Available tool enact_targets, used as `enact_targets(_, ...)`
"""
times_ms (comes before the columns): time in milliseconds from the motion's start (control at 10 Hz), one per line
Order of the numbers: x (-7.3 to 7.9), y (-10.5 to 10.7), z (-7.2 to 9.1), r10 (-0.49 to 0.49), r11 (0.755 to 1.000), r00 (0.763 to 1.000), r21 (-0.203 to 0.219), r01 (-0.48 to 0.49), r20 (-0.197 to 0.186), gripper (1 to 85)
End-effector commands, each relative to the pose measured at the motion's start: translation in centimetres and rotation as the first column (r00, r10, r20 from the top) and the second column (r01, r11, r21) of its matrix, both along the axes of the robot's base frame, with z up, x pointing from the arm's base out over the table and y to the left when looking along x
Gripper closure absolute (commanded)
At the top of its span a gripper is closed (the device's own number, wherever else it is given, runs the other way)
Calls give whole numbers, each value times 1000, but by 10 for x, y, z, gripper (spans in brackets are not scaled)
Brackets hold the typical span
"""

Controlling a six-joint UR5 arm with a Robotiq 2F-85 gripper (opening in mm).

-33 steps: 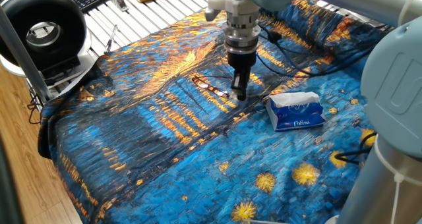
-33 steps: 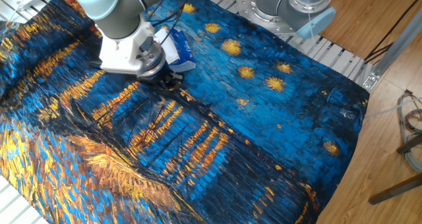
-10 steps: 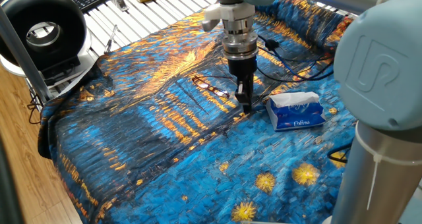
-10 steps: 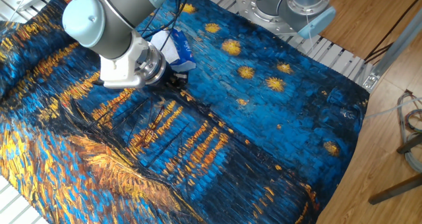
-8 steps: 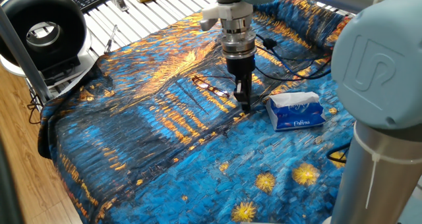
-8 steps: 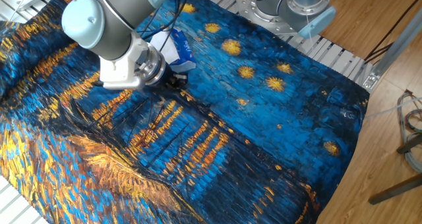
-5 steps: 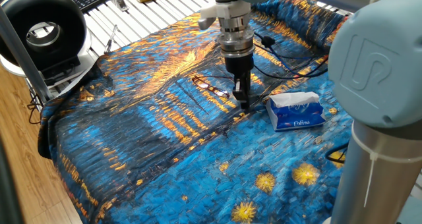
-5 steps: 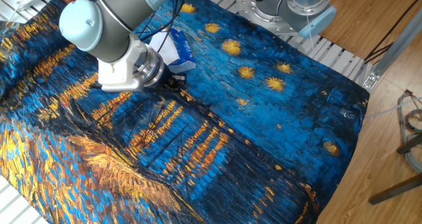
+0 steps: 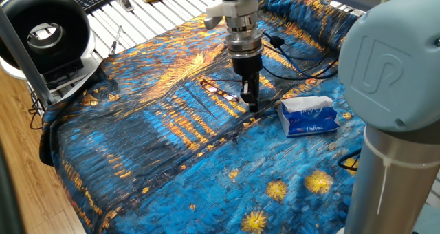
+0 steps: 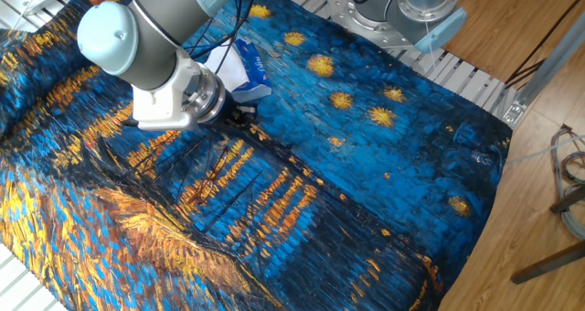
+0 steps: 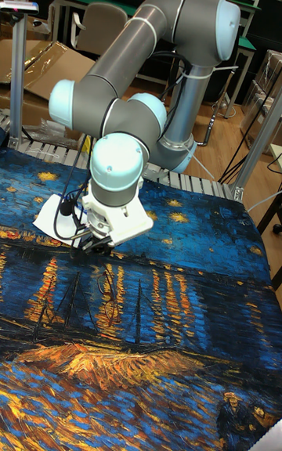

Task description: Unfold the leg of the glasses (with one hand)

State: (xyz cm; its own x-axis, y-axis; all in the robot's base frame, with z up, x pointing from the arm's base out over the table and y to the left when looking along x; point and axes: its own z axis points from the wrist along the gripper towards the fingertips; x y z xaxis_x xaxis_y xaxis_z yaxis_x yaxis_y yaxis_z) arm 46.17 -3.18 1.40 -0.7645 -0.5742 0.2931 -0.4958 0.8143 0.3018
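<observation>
The glasses (image 9: 218, 90) lie on the painted blue and orange cloth, thin dark frame with clear lenses, near the table's middle. My gripper (image 9: 251, 106) points down at a slant with its tips on the cloth, right at the glasses' right end. Its black fingers (image 9: 248, 89) stand close together; whether the thin leg sits between them is too fine to see. In the other fixed view the gripper (image 10: 239, 115) shows under the grey wrist, and in the tall fixed view the gripper (image 11: 88, 246) is low over the cloth. The glasses are hard to pick out against the pattern in both.
A blue-white tissue pack (image 9: 309, 115) lies just right of the gripper, also tissue pack (image 10: 239, 66). Black cables (image 9: 295, 62) run across the cloth behind the gripper. A round fan (image 9: 45, 31) stands at the far left. A bulky arm segment (image 9: 392, 89) blocks the right side.
The gripper has slid slightly to the front along the cloth, and the arm's wrist has turned a little. The glasses' lenses stay where they were.
</observation>
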Motion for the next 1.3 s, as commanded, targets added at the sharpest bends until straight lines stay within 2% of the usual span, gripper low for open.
enact_targets(0,4,2,-5,4,1000,1000,27,-5,18,847)
enact_targets(200,5,-5,-8,20,1000,999,20,-21,31,847)
enact_targets(500,10,-4,-15,27,999,999,20,-28,44,847)
enact_targets(1200,19,9,-9,18,1000,999,12,-19,38,847)
